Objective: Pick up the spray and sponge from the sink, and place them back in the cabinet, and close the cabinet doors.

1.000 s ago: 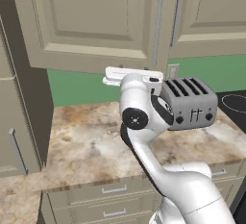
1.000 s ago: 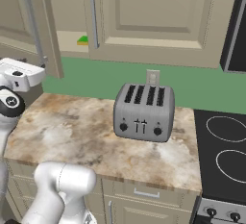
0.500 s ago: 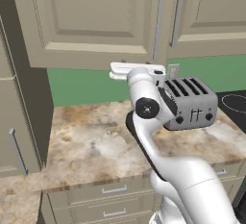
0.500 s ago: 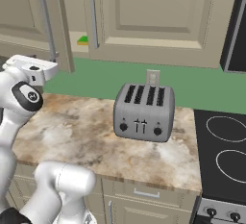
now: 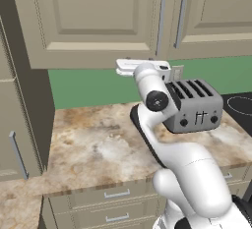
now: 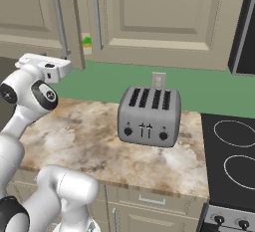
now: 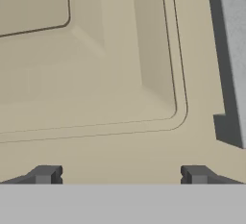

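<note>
Your claw [image 7: 120, 174] is standing wide with nothing between its tips, which are showing at the bottom of the hand view, well apart from each other. That view is giving you what the base cameras cannot: the hand is pointing close at the panelled face of a beige cabinet door [image 7: 115, 74], with the door's silver bar handle [image 7: 234, 55] running along the right edge of the picture.

From the left base view you are seeing the arm rising from the near right and the white hand [image 5: 142, 67] raised just under the wall cabinet doors [image 5: 93, 16], beside the two vertical handles. The silver four-slot toaster [image 5: 193, 104] is sitting on the marble counter [image 5: 88, 144] to the right of the arm, partly hidden behind it.

The right base view is showing you something the left one is hiding: the left door [image 6: 42, 17] is standing a little ajar, and in the gap behind its edge a bit of lime green, the sponge [image 6: 87, 41], is peeking out inside the cabinet. The toaster [image 6: 148, 116] is in full view here, with the black stovetop [image 6: 230, 161] to its right. I cannot tell where the spray is.
</note>
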Motion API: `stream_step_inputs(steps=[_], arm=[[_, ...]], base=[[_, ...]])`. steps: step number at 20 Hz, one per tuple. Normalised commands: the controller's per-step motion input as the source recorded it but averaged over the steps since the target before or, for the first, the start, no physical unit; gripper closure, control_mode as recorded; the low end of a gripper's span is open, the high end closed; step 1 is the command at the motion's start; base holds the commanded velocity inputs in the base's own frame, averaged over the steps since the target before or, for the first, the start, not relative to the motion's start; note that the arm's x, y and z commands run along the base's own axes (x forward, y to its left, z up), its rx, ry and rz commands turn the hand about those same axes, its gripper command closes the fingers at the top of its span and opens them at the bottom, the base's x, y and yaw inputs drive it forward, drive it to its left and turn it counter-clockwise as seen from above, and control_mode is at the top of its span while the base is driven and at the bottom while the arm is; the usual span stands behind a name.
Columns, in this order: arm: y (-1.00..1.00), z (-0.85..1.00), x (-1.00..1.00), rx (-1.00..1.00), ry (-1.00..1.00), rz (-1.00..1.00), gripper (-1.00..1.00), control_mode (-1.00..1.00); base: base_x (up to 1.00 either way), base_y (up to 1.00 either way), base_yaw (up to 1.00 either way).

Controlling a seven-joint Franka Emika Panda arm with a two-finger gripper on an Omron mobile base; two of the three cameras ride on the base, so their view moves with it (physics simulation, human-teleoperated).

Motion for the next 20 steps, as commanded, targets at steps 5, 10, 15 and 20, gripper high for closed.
stream_step_inputs(steps=[5, 10, 15, 20], arm=[[-0.13, 0.00, 0.29, 0.00, 0.00, 0.05, -1.00, -1.00], [-0.10, 0.00, 0.25, 0.00, 0.00, 0.05, -1.00, -1.00], [-0.10, 0.00, 0.25, 0.00, 0.00, 0.05, -1.00, -1.00], [-0.10, 0.00, 0.26, 0.00, 0.00, 0.04, -1.00, -1.00]], base=[[0.00, 0.00, 0.00], [0.00, 0.00, 0.00], [0.00, 0.00, 0.00], [0.00, 0.00, 0.00]])
